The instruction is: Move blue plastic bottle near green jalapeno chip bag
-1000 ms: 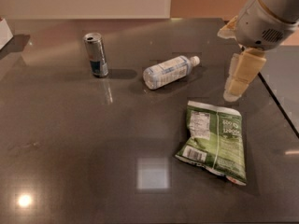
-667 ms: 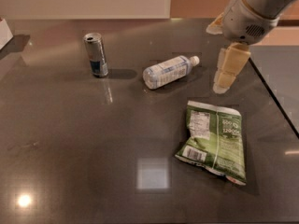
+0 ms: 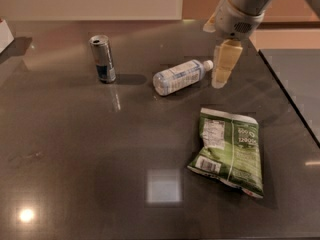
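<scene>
The dark, glossy table had much free room on its left and front parts. Its right edge ran slanting from behind the gripper down to the right side of the view. Beyond that edge lay a grey surface.

The gripper hung near the back right of the table, pointing down. Its cream tip showed just beside the white cap of the blue plastic bottle. I could not tell whether it touched the cap, but the gripper was wide open. It held nothing.

The bottle lay on its side in the middle back part, with its cap toward the gripper. The green jalapeno chip bag lay flat and wrinkled nearer to the front, apart from the bottle, with bare table between them. It was also not far from the right edge. A slim silver-and-blue can stood upright well to the left of the bottle.

On the bag I saw a white nutrition panel, a barcode and white print, but I could not read the words. The bottle had a pale blue-and-white label, also not readable.

The table top mirrored a pale square of light and a small bright spot. Behind the table were a cream wall and a brownish panel. A white object showed at the left edge.
</scene>
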Tool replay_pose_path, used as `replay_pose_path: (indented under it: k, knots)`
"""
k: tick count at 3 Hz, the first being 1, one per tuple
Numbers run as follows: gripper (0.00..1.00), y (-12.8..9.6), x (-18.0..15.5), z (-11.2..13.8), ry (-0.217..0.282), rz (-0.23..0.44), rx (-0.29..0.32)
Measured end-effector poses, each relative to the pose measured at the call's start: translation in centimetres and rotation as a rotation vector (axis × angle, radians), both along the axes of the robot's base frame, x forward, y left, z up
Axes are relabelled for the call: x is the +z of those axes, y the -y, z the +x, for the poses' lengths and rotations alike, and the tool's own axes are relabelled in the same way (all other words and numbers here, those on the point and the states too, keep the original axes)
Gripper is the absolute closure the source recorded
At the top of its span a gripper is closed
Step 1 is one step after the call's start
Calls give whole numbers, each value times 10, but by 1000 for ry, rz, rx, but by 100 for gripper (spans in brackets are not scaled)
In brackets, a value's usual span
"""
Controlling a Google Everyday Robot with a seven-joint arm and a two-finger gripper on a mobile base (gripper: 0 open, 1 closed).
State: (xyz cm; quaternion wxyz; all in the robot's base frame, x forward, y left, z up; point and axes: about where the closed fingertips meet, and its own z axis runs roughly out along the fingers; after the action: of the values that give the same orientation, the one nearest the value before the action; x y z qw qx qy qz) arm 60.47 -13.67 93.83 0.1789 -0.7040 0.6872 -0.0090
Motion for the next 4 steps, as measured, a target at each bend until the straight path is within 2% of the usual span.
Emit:
replay_pose_path:
  k: [2,4]
  knots:
    - [0,-14,-37,44,-47,-5,29]
    - [0,-33,-75,66,-110,-17,93]
